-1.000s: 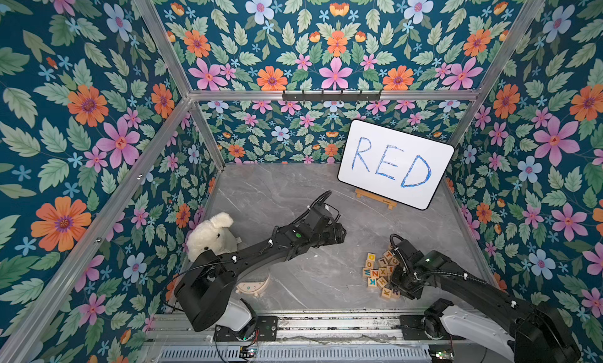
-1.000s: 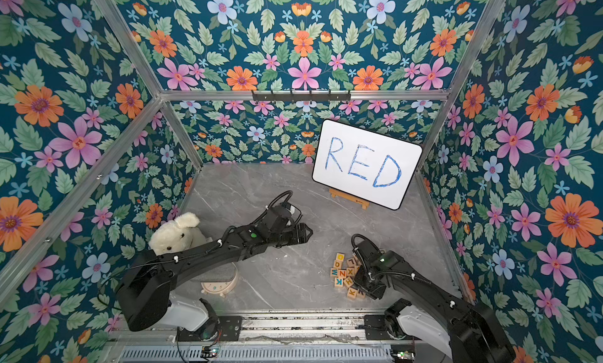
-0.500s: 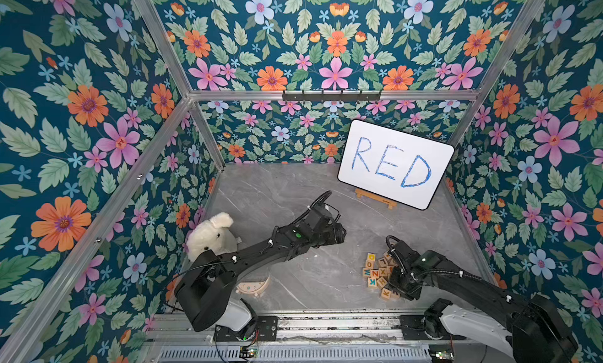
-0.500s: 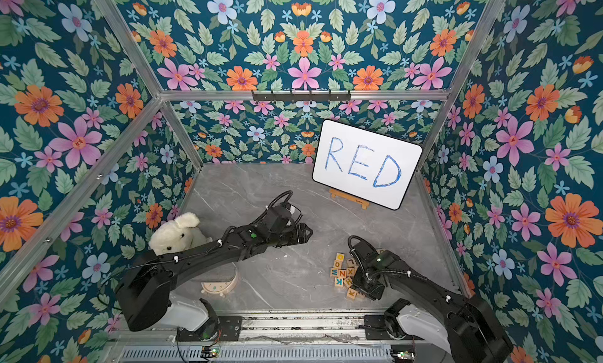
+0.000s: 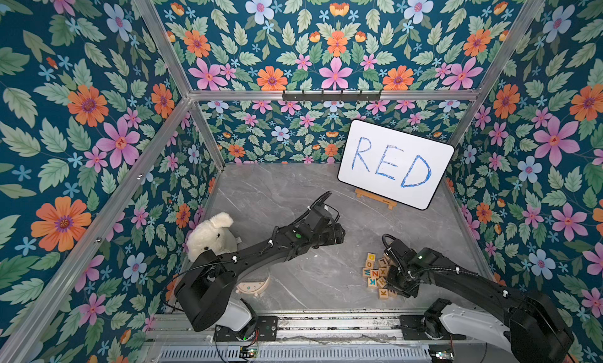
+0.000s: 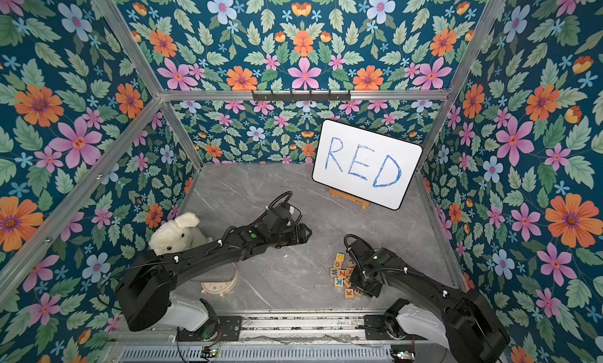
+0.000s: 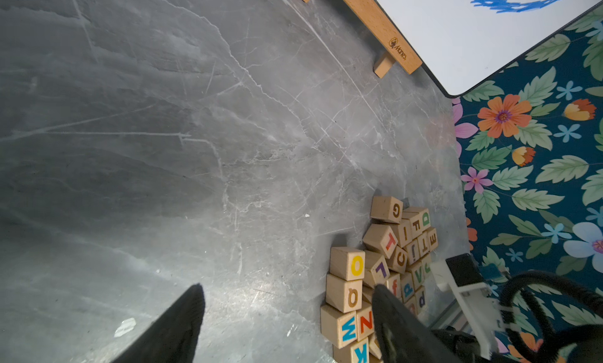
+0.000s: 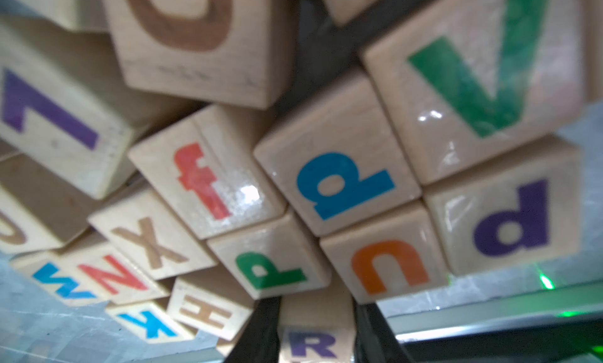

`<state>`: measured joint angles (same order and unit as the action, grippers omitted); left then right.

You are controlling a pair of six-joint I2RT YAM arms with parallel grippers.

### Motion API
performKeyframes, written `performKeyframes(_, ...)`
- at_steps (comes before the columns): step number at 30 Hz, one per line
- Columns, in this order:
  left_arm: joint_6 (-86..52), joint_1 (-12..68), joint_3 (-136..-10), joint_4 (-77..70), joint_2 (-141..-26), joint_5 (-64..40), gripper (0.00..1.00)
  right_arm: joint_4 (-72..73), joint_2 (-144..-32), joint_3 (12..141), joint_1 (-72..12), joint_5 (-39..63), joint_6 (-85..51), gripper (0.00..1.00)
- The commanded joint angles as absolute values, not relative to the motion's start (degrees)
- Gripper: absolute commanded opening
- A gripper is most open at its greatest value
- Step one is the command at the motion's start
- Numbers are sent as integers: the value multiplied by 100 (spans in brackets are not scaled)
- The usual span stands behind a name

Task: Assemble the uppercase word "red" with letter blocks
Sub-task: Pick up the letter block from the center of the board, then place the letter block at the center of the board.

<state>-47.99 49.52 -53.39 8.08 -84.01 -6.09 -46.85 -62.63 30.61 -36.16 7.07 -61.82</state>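
**Top views.** A grey marbled tabletop (image 5: 277,195) carries a loose heap of small pale wooden letter blocks (image 5: 375,273) at the near right. No block stands apart from the heap or in a row. A white board with blue handwritten RED (image 5: 394,163) leans at the far right, and a cream plush toy (image 5: 210,235) sits at the near left. The left end effector (image 5: 339,235) hovers over bare tabletop near the centre, left of the heap. The right end effector (image 5: 393,279) is lowered into the heap's right side, where its jaws are hidden.

**Left wrist view.** The left end effector (image 7: 287,289) is partly open and empty, its dark fingers (image 7: 182,325) apart above bare tabletop. The D block (image 7: 425,219), a pale cube printed with a green D, lies in the heap toward the right wall. No orange E face can be picked out.

**Right wrist view.** The right end effector (image 8: 316,304) is closed on the R block (image 8: 311,343), a pale cube printed with a dark purple R, at the heap's near edge. The block is not yet lifted.

**Progress (judged).** The task is at its first step. R is gripped but not yet placed, and E and D remain to be fetched and lined up.
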Motion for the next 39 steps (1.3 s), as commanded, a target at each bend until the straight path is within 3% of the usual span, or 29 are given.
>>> performKeyframes(1,-4765,4948,-5376,958,-8359,-476,82,-4905,-6165,3124,-3619,565,-6180,32)
performKeyframes(10,-4669,4948,-5401,949,-8197,-302,82,-5370,-5769,3728,-3613,278,-5812,31)
performKeyframes(19,-4529,4949,-5288,967,-7925,10,82,-6058,-6051,4922,-3620,-164,-4775,30)
performKeyframes(29,-4648,4932,-5112,1328,-7564,969,81,-6040,-7352,6610,-3222,-136,-3469,29)
performKeyframes(39,-4720,4918,-4983,1314,-7337,1302,82,-5309,-9008,7914,-2866,-284,-3063,29)
